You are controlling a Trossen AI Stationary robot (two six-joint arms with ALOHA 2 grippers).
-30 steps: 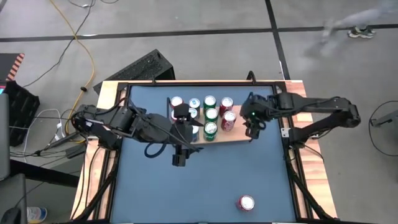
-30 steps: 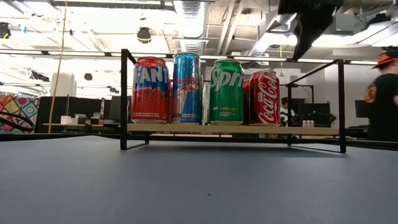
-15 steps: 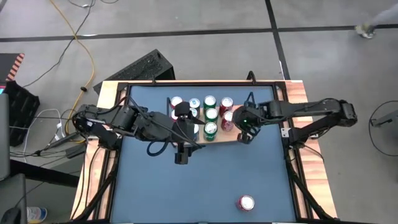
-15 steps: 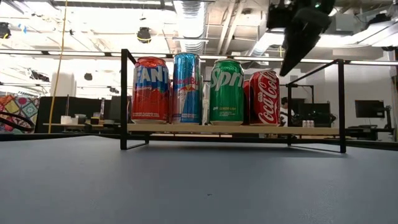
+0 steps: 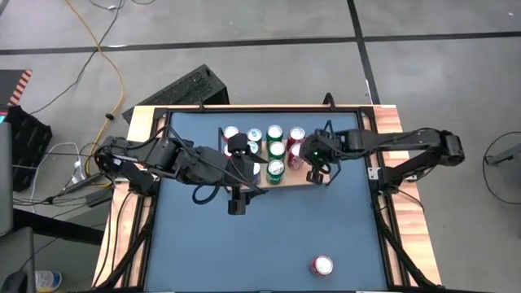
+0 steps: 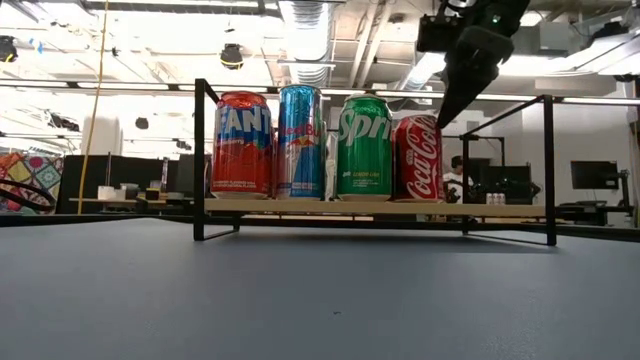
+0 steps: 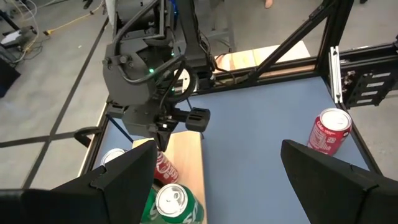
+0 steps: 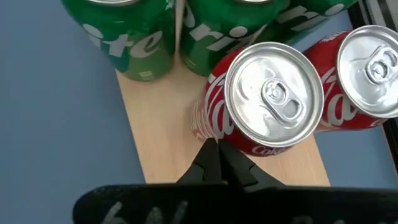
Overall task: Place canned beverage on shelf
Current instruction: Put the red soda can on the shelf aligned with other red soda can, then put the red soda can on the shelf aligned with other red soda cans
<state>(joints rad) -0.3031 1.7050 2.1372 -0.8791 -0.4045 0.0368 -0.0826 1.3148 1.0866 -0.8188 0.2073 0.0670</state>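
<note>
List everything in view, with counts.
light-wood shelf board with black wire end frames: 1, far half of the dark-blue tabletop
red cans, Fanta in front: at least 2, shelf's left end
blue Red Bull can: 1 clear, beside the Fanta; more may sit behind
green Sprite cans: 3 visible, mid shelf
red Coca-Cola cans: 2, shelf's right end
lone red can: 1, upright on the tabletop's near side, apart from the shelf
black case: 1, floor beyond the table
yellow cable: 1, floor
left gripper: dark, open, over the shelf's near edge; its arm hides some cans
right gripper: dark, shut, tips at the nearer Coca-Cola can's side
</note>
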